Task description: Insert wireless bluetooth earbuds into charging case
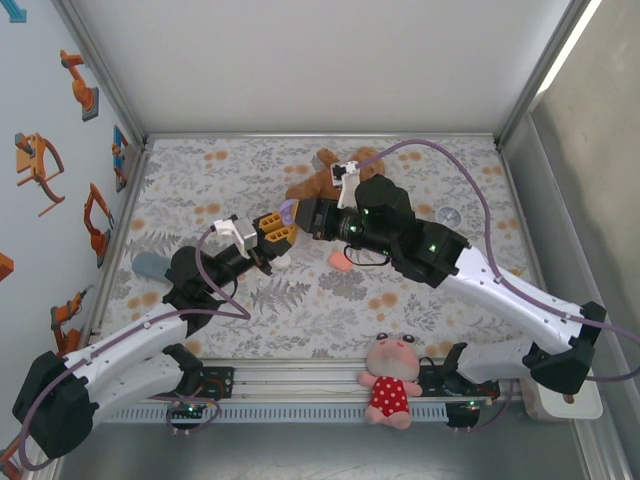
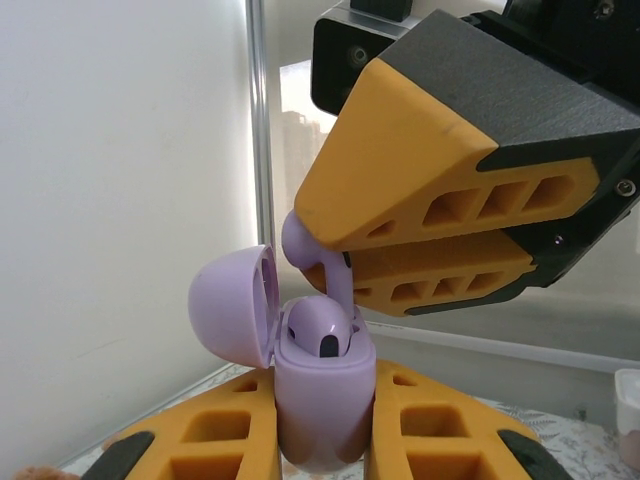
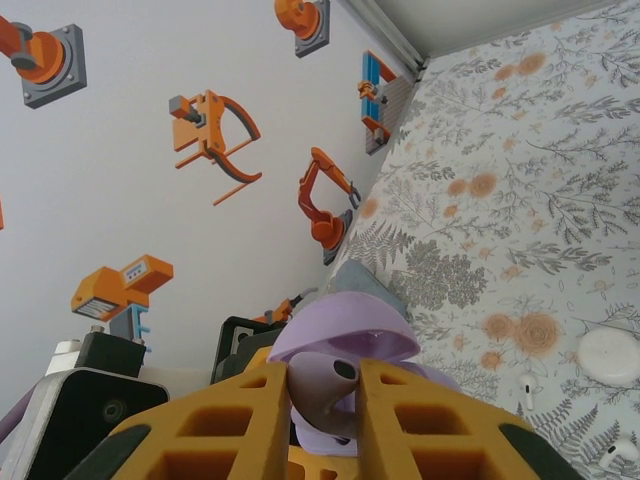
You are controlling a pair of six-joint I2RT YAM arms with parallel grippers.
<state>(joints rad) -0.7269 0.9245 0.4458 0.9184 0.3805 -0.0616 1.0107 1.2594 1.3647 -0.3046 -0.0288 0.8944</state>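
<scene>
My left gripper (image 2: pixel 322 395) is shut on a pale purple charging case (image 2: pixel 320 430), held upright with its lid (image 2: pixel 232 308) swung open to the left. One purple earbud (image 2: pixel 318 325) sits in the case. My right gripper (image 3: pixel 325 378) is shut on a second purple earbud (image 3: pixel 322 385). That held earbud (image 2: pixel 303 240) hangs from the right gripper's fingers (image 2: pixel 430 190), and its stem reaches down into the case opening beside the seated bud. From above, both grippers (image 1: pixel 275 232) (image 1: pixel 306 216) meet mid-table over the case (image 1: pixel 288 213).
A pink block (image 1: pixel 340 260) lies on the floral cloth just below the right gripper. A brown teddy bear (image 1: pixel 325 175) sits behind it, and a pink plush doll (image 1: pixel 392 380) at the near edge. A white case (image 3: pixel 608 352) and white earbuds (image 3: pixel 527 388) lie on the table.
</scene>
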